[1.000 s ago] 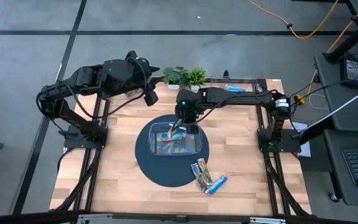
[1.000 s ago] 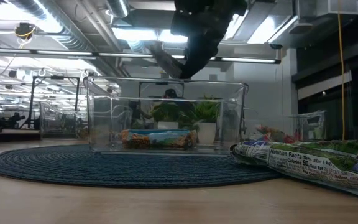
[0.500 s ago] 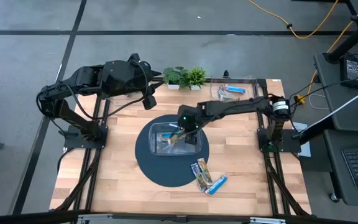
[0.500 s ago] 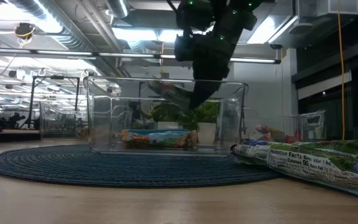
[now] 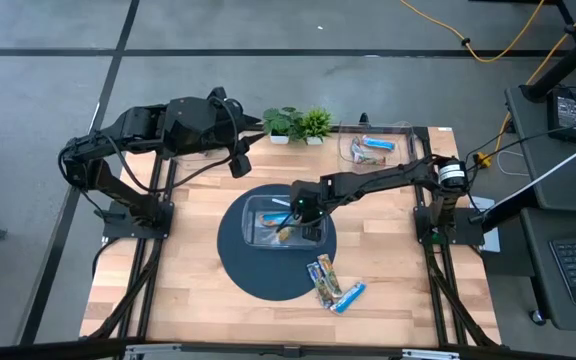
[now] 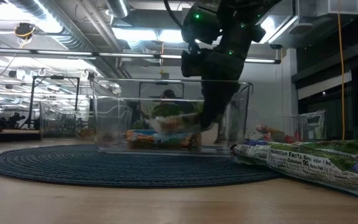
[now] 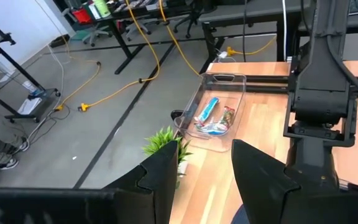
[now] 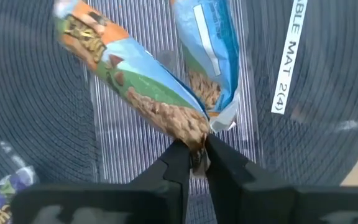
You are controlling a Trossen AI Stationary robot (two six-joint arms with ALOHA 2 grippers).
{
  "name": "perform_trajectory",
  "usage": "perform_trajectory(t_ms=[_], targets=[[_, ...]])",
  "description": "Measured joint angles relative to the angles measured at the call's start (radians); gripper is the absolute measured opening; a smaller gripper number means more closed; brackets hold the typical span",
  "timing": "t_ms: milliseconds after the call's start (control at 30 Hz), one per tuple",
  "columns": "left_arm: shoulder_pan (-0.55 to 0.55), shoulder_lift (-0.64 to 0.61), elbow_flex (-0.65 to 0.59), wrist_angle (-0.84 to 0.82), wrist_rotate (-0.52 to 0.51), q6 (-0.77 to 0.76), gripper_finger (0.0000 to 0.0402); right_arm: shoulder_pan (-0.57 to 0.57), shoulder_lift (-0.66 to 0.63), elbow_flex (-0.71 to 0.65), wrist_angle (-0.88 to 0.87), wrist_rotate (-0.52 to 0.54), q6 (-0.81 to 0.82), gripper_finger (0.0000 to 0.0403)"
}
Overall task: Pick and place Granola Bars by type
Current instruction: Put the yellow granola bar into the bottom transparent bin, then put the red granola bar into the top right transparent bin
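1. Right gripper sits low inside the clear bin on the round dark mat, its fingers pinched on the end of an orange-brown granola bar.
2. Just beside the held bar, a second bar lies flat on the bin floor under the gripper.
3. Toward the table's front edge from the gripper, three loose bars lie together on the wooden table, just off the mat.
4. Beyond the gripper, at the table's far right corner, a second clear bin holds more bars.
5. Left gripper waits high at the table's far left, fingers spread and holding nothing, near the small green plants.
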Motion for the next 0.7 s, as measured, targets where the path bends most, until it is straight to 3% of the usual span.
perform_trajectory(t_ms=[333, 700], targets=[[0.000, 0.000, 0.000, 0.000, -0.003, -0.001, 0.0143, -0.001, 0.000, -0.001, 0.016, 0.000, -0.050, 0.0056], [0.000, 0.000, 0.000, 0.000, -0.003, 0.007, 0.0143, -0.002, 0.000, 0.047, 0.001, 0.048, -0.103, 0.0126]])
